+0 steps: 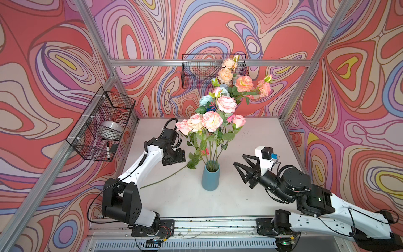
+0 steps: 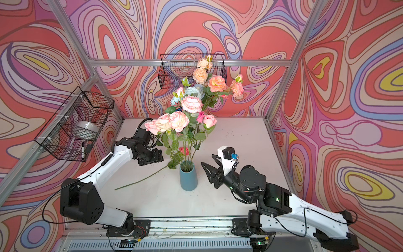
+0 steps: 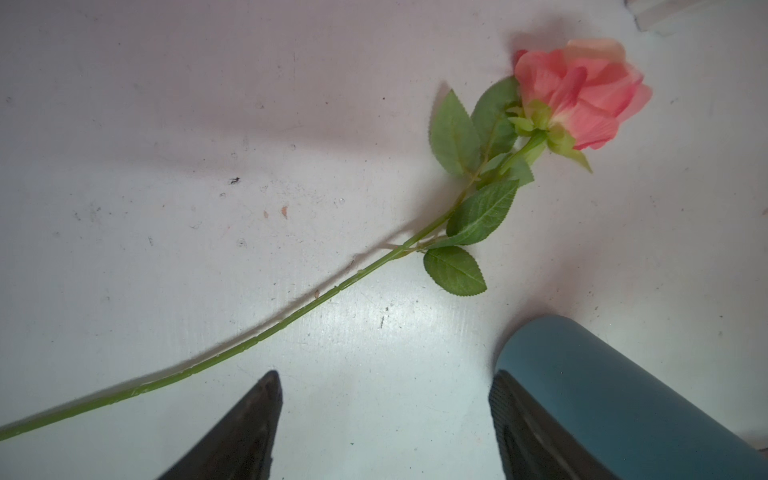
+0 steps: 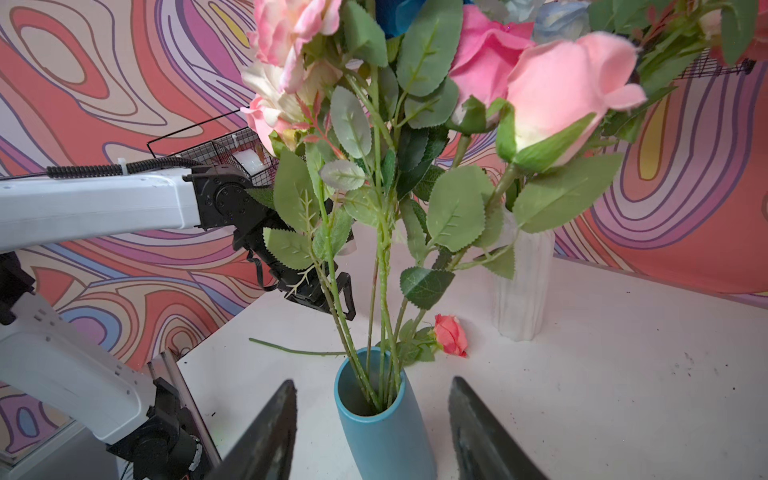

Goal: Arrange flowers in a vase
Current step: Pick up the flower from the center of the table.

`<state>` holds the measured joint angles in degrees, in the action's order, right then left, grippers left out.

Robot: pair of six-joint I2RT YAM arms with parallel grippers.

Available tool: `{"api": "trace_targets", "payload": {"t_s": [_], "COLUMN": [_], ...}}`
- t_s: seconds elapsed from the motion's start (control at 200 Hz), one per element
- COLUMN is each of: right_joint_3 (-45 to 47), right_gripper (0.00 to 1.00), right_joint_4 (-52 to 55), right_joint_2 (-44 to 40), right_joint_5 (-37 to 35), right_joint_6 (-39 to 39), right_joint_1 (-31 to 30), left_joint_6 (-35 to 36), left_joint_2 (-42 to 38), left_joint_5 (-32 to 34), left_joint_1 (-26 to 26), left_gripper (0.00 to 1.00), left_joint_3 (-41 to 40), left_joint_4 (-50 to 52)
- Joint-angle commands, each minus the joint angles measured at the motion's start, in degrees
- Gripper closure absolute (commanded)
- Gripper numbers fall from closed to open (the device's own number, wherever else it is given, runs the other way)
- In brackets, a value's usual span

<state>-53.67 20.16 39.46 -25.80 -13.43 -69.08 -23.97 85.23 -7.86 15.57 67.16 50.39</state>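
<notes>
In both top views most flowers [image 1: 211, 117] stand in the vase [image 1: 210, 177]; one coral rose [image 1: 205, 151] lies on the counter [image 1: 250, 196] just beside it.

Left wrist: the left claw [image 3: 384, 376] gapes empty over the rose; best to pinch the thin bare stem [image 3: 266, 334] below the leaves.

Right wrist: the right claw [image 4: 372, 379] is open and empty, short of the vase.

Smooth matt teal vase [image 1: 210, 179], scuffed white tabletop [image 1: 250, 141], cloth-petalled flowers [image 1: 211, 121], black wire-mesh basket [image 1: 87, 150]
</notes>
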Motion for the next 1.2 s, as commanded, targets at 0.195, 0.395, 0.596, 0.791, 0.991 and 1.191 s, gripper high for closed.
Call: {"api": "trace_targets", "payload": {"t_s": [0.195, 0.395, 0.596, 0.791, 0.991, 1.191], "right_joint_3": [0.65, 0.74, 0.85, 1.07, 1.29, 1.55], "right_gripper": [0.40, 0.40, 0.40, 0.40, 0.40, 0.40], "right_joint_4": [0.64, 0.75, 1.06, 1.63, 1.81, 1.63], "right_joint_2": [-2.00, -2.23, -2.65, -3.50, -4.30, -4.77], "right_joint_5": [-1.97, -2.54, -3.02, -3.46, -4.06, -4.56], "right_joint_6": [-0.34, -0.41, -0.54, -0.51, -0.37, -0.11], "right_joint_1": [-0.16, -0.18, -0.17, -0.15, -0.18, -0.18], "left_joint_6": [0.85, 0.38, 0.39, 1.50, 0.79, -0.05], "left_joint_2": [6.54, 11.81, 17.42, 23.43, 24.39, 23.56], "left_joint_5": [0.86, 4.02, 7.26, 10.49, 8.61, 6.88], "left_joint_1": [2.97, 3.01, 3.02, 1.97, -3.34, -7.18], "left_gripper": [0.20, 0.19, 0.21, 0.29, 0.54, 0.83], "left_joint_3": [-4.47, -3.18, 0.61, 4.09, 4.21, 3.42], "left_joint_4": [-0.23, -1.44, -2.30, -2.00, -3.14, -4.11]}}
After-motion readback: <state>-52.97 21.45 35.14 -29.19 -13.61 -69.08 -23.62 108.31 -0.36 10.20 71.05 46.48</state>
